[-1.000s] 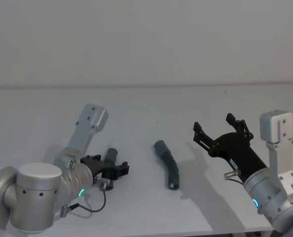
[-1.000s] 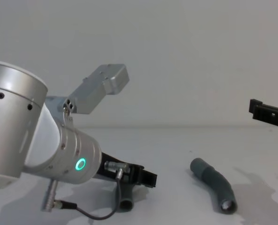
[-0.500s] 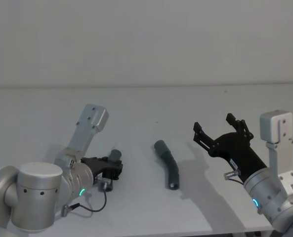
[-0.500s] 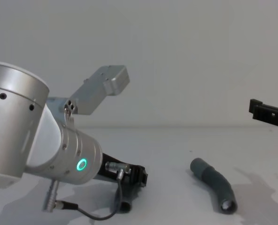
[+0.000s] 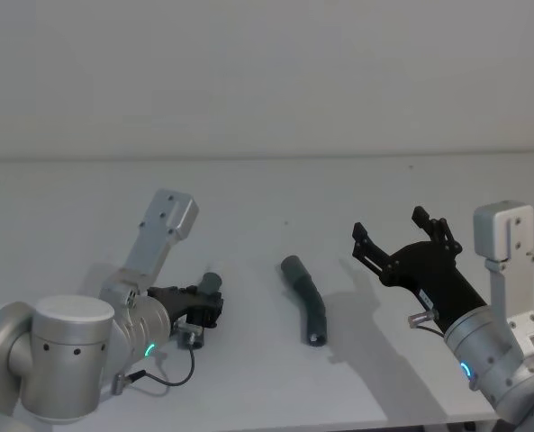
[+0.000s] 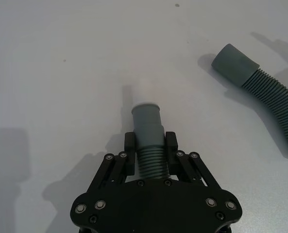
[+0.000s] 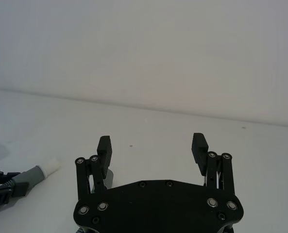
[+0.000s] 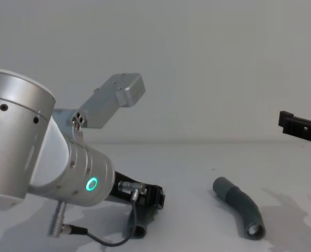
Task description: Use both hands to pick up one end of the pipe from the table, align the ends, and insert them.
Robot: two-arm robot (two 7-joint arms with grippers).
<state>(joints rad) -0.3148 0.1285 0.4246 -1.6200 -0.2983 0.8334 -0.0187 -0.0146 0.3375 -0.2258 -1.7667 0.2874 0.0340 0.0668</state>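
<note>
Head view: my left gripper [image 5: 208, 304] is down at the table [image 5: 248, 198] with one hose piece [image 5: 211, 283] sticking out front. The loose hose piece [image 5: 305, 300] lies between it and my wide-open right gripper [image 5: 389, 225]. Left wrist view adds the detail: fingers [image 6: 130, 143] pinching the ribs just behind the cuff [image 6: 146, 119].

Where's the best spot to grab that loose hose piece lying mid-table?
Likely the ribbed stretch of the loose hose piece, just behind a cuff, from above with the open right end effector straddling it. It lies flat on the table, both sides free, and that leaves the cuff clear for joining.
</note>
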